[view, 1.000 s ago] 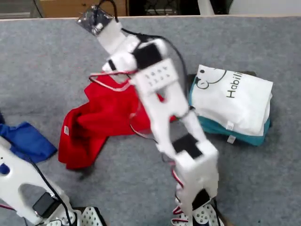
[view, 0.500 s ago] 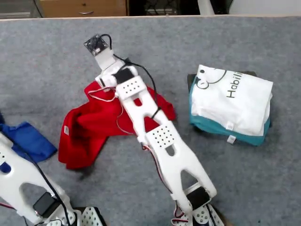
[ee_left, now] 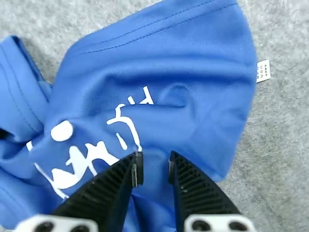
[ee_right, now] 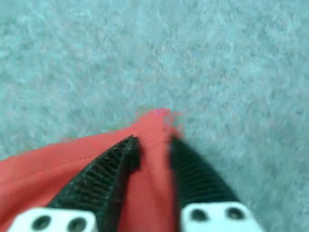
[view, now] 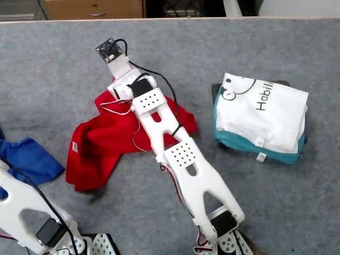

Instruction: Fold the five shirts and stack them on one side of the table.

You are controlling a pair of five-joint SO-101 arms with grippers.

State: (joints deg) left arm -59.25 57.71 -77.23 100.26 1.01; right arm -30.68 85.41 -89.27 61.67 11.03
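Observation:
A crumpled red shirt lies left of the table's middle. My right arm stretches from the near edge to the shirt's far left corner, where my right gripper sits low. In the right wrist view the right gripper is open by a narrow gap, with the red shirt's corner between its fingers. A blue shirt with white print lies bunched at the left edge. My left gripper hangs just over the blue shirt, open by a narrow gap, with blue cloth showing between the tips.
At the right stands a folded stack, a white shirt on a teal shirt with a dark one beneath. My left arm's base link fills the near left corner. Bare grey felt lies beyond the red shirt.
My right arm has swung down from a raised pose and stretched out to the red shirt's far corner. The left arm has shifted slightly toward the near edge. The shirts have kept their shapes.

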